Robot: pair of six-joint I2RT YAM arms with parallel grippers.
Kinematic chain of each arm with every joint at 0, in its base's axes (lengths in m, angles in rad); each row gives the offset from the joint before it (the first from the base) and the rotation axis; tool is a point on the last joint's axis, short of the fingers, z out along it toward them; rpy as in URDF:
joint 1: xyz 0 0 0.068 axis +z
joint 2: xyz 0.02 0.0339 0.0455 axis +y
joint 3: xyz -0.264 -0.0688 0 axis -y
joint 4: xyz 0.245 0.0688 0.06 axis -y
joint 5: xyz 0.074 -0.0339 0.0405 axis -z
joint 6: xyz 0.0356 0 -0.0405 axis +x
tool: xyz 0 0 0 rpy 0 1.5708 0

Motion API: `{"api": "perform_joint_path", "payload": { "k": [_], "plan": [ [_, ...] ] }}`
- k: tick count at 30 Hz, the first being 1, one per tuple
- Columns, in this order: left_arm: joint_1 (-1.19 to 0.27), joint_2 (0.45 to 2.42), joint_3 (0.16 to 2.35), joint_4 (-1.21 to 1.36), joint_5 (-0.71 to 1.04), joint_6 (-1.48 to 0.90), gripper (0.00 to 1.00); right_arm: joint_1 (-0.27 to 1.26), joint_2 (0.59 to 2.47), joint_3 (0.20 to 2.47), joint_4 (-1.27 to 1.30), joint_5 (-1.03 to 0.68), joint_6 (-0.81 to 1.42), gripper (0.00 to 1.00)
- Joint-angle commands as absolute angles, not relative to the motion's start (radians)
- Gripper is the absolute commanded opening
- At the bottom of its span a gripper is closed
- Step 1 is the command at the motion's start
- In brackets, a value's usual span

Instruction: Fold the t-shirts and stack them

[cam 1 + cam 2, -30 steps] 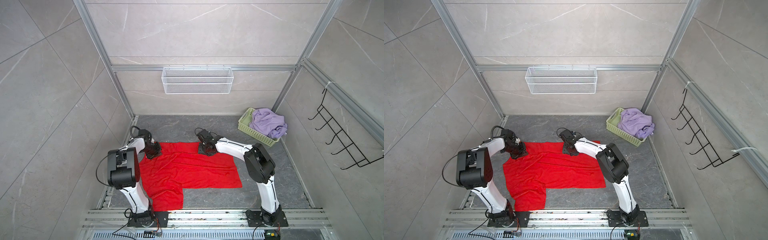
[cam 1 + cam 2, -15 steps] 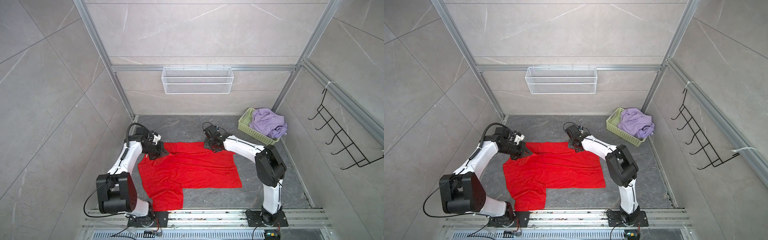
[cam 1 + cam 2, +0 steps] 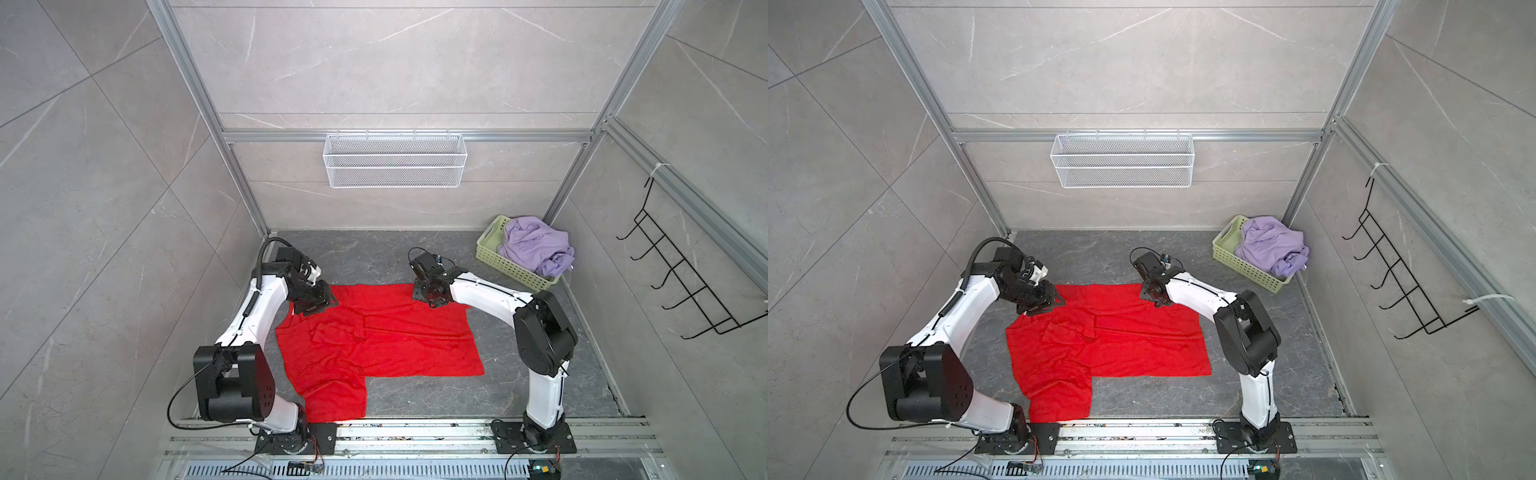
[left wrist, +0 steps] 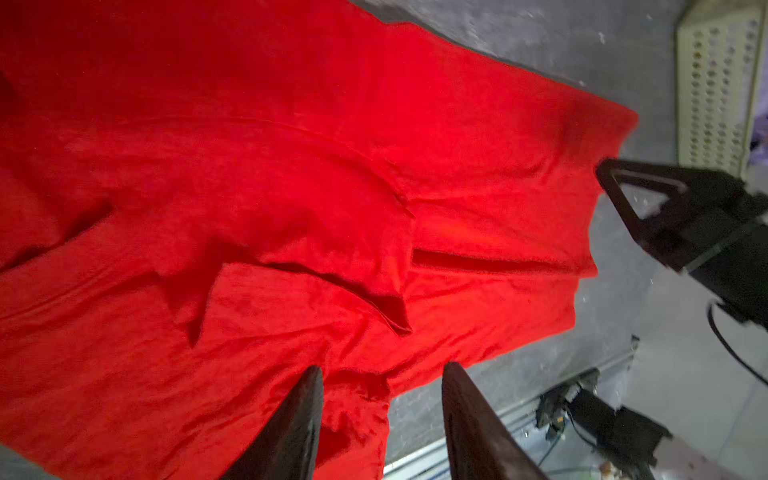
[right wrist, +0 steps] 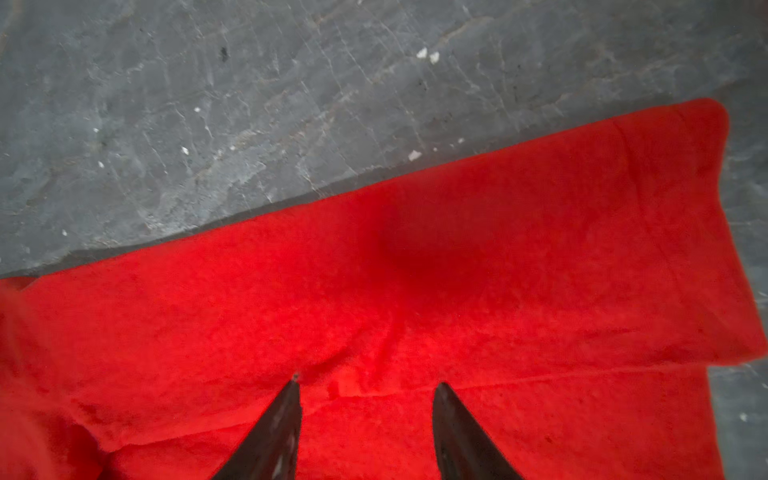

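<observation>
Jaws apart over red t-shirt (image 3: 399, 336), long axis left-right.

Pale grey, marble-veined wall panels (image 3: 395, 62) close in the work cell on three sides, framed by aluminium posts (image 3: 203, 99) under soft, even light. A white wire-mesh basket (image 3: 395, 166) hangs from the horizontal rail (image 3: 519, 136) across the back wall, and a black wire hook rack (image 3: 685, 261) is fixed to the right-hand wall. The tabletop (image 3: 365, 253) is dark grey with slate-like veining. A pale green lattice basket (image 3: 515, 270) stands in its far right corner. Aluminium tracks (image 3: 415, 432) run along the near edge.
</observation>
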State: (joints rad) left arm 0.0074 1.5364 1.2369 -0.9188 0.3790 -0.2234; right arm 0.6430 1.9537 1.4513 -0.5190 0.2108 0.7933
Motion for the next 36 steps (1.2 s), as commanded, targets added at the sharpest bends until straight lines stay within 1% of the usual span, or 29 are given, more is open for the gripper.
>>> {"api": "perform_joint_path", "payload": {
  "k": [1,8,11,15,19,22,27,33,36],
  "plan": [
    [0.043,1.612,1.226,-0.809,0.218,-0.322,0.51,0.644,1.913,1.423,-0.528,0.233,0.815,0.53],
    [0.163,1.755,1.237,-0.701,0.192,-0.394,0.50,0.644,1.894,1.391,-0.519,0.246,0.828,0.53],
    [0.182,1.793,1.235,-0.692,0.172,-0.396,0.49,0.643,1.877,1.378,-0.514,0.257,0.831,0.54],
    [0.186,1.846,1.236,-0.662,0.222,-0.406,0.48,0.639,1.864,1.374,-0.517,0.259,0.833,0.54],
    [0.186,1.880,1.247,-0.640,0.242,-0.432,0.47,0.640,1.846,1.343,-0.510,0.183,0.822,0.54],
    [0.186,1.901,1.254,-0.639,0.251,-0.439,0.44,0.640,1.813,1.270,-0.485,0.124,0.827,0.54],
    [0.186,1.928,1.252,-0.637,0.262,-0.442,0.36,0.638,1.770,1.139,-0.439,0.129,0.882,0.55],
    [0.188,1.943,1.250,-0.632,0.269,-0.436,0.18,0.637,1.809,1.061,-0.371,0.144,0.960,0.55],
    [0.187,1.940,1.256,-0.640,0.268,-0.429,0.13,0.635,1.826,1.049,-0.354,0.149,0.980,0.55]
  ]
}}
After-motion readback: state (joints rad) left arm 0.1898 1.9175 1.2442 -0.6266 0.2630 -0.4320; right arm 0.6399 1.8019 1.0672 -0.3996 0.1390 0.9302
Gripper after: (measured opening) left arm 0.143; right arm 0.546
